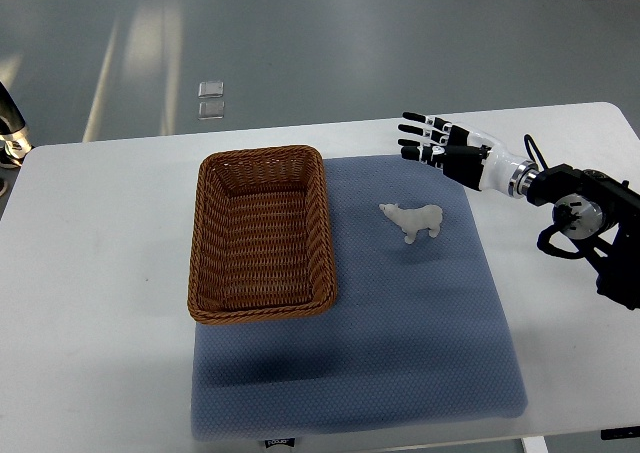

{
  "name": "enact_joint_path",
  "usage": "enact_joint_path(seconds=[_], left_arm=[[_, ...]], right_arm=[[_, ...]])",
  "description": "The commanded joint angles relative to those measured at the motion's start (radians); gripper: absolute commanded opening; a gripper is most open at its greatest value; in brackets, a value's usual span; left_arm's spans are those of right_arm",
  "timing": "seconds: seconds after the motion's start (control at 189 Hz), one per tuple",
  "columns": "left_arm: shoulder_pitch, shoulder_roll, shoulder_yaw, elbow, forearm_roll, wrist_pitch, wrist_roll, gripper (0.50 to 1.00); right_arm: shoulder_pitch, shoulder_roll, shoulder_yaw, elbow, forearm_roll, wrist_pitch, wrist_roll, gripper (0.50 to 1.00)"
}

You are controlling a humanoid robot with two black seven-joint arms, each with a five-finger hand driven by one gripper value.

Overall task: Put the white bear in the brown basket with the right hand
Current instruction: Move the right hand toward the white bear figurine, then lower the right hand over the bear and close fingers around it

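Bear (413, 220): white, lying on my blue mat (400, 353), just right of the brown basket (260, 235). My right robot hand (432, 140): fingers spread, empty, above the mat's far right corner on the table (90, 273).

The woven wicker basket (262, 235) is reddish brown with a ribbed weave. The bear (414, 220) is white. The mat (400, 343) is slate blue with a fine dotted texture, the worktop (90, 303) plain white. The right hand (432, 141) is black and white.
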Motion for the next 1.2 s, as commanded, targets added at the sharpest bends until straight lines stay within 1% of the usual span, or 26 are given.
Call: enact_joint_path(seconds=[0.0,0.111,0.174,0.312,0.417,0.502,0.581,0.761,0.882,0.977,1.114,1.194], left_arm=[[-0.016,0.0,0.0,0.0,0.0,0.001,0.0,1.0],[-0.016,0.0,0.0,0.0,0.0,0.001,-0.001,1.0],[-0.016,0.0,-0.001,0.0,0.0,0.001,-0.001,1.0],[-0.016,0.0,-0.001,0.0,0.0,0.001,0.0,1.0],[-0.016,0.0,0.0,0.0,0.0,0.001,-0.001,1.0],[-0.016,0.0,0.0,0.0,0.0,0.001,-0.001,1.0],[-0.016,0.0,0.0,0.0,0.0,0.001,-0.001,1.0],[-0.016,0.0,0.0,0.0,0.0,0.001,-0.001,1.0],[-0.016,0.0,0.0,0.0,0.0,0.002,-0.001,1.0],[-0.016,0.0,0.0,0.0,0.0,0.001,0.0,1.0],[-0.016,0.0,0.0,0.0,0.0,0.001,0.0,1.0],[-0.016,0.0,0.0,0.0,0.0,0.001,-0.001,1.0]], right_arm=[[0.0,-0.001,0.001,0.016,-0.05,0.018,0.002,0.926],[0.002,-0.018,0.001,0.031,-0.133,0.032,0.005,0.926],[0.003,-0.029,0.001,0.046,-0.193,0.057,0.009,0.926],[0.031,-0.056,-0.002,0.049,-0.38,0.098,0.044,0.926],[0.044,-0.066,-0.002,0.06,-0.532,0.1,0.083,0.926],[0.049,-0.07,-0.004,0.118,-0.625,0.1,0.097,0.926],[0.049,-0.107,-0.004,0.186,-0.691,0.1,0.098,0.926],[0.054,-0.125,-0.005,0.256,-0.858,0.1,0.11,0.926],[0.049,-0.128,-0.008,0.307,-1.004,0.087,0.118,0.926],[0.048,-0.135,-0.027,0.31,-1.076,0.071,0.118,0.928],[0.052,-0.135,-0.105,0.31,-1.104,0.001,0.118,0.928],[0.051,-0.133,-0.131,0.31,-1.104,-0.011,0.118,0.928]])
